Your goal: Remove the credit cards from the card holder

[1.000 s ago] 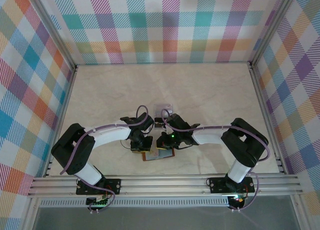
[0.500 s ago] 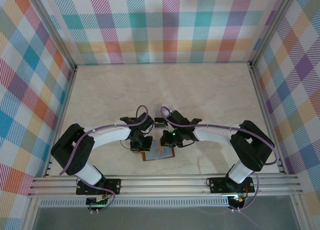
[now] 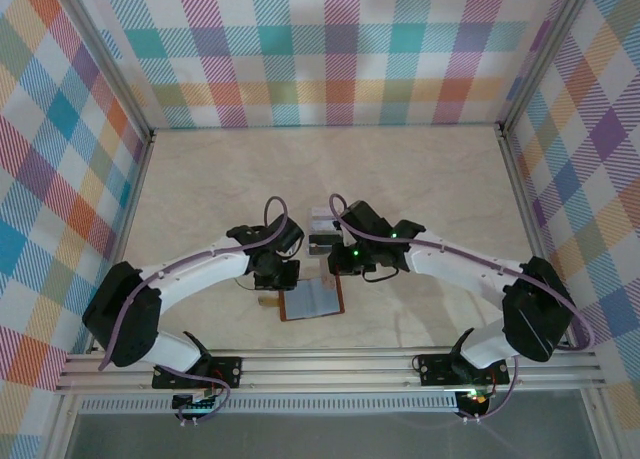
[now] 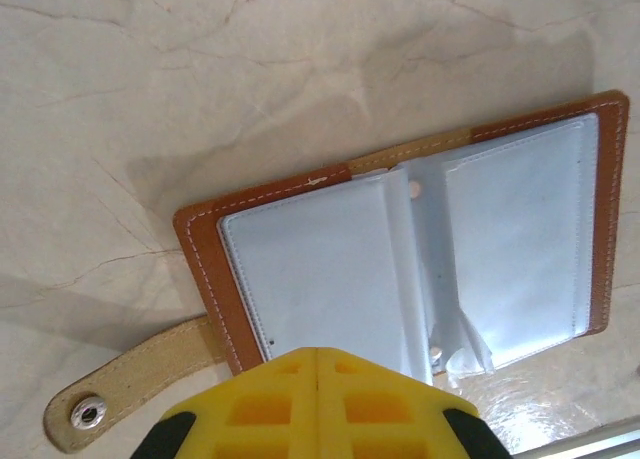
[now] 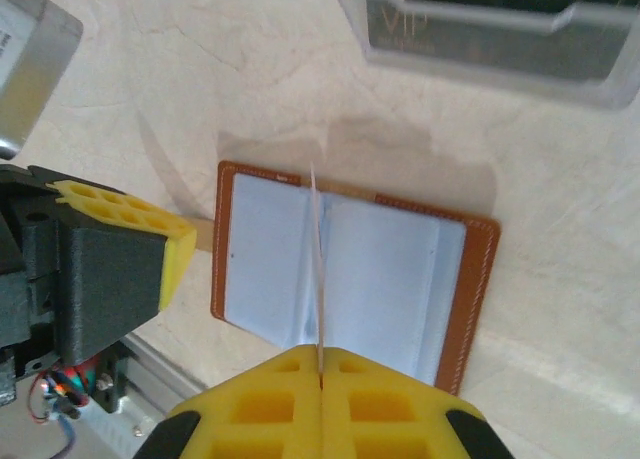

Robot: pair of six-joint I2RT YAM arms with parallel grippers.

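Nearest you, the card holder [image 3: 312, 301] lies open on the table [image 3: 430, 179], just beyond the rail and between the two arm bases. Its brown leather faces down and its clear pockets face up. The snap tab [image 4: 90, 411] sticks out flat on the left arm's side.

Your left gripper [image 4: 318, 357] hangs over the wallet's edge beside that tab. Its yellow fingers are pressed tight together with nothing between them. From the pictures you cannot tell whether they touch the leather.

Your right gripper [image 5: 321, 354] sits over the opposite edge, clenched as well. One thin pale card, seen edge-on, is held above the wallet between the fingers.

Farther out, a clear plastic tray stands on the table outside the wallet. The dark card [image 5: 470, 29], with its light band, lies in it, just past the wallet.
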